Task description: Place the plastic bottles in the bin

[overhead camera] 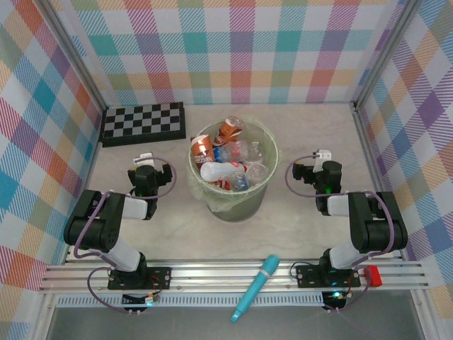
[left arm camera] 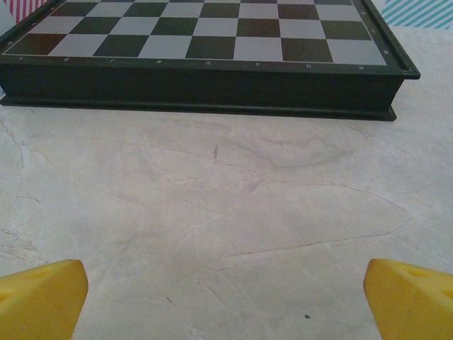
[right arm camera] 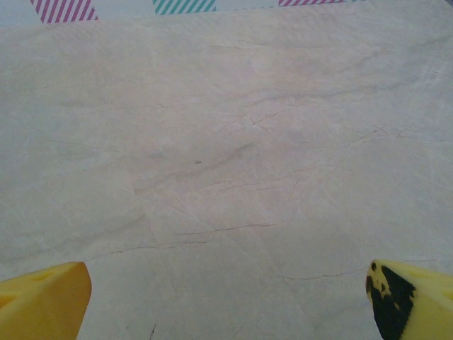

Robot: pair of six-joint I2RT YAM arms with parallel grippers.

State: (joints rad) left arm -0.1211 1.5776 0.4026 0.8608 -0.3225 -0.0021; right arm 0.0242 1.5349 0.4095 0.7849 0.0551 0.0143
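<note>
Several plastic bottles (overhead camera: 228, 154) with red, blue and orange labels lie piled inside the round pale-green bin (overhead camera: 243, 206) at the middle of the table. My left gripper (overhead camera: 146, 160) hovers low over the table left of the bin, pointing at the checkerboard. In the left wrist view the left gripper (left arm camera: 226, 304) is open, its yellow fingertips (left arm camera: 42, 297) far apart over bare tabletop. My right gripper (overhead camera: 323, 157) sits right of the bin. In the right wrist view the right gripper (right arm camera: 226, 304) is open, with nothing between its fingertips (right arm camera: 414, 301).
A black-and-white checkerboard (overhead camera: 145, 122) lies at the back left, close ahead of the left gripper (left arm camera: 212, 42). A teal pen-shaped tube (overhead camera: 256, 287) lies across the rail at the near edge. A small red part (overhead camera: 373, 275) sits on the rail's right end. Plaid walls enclose the table.
</note>
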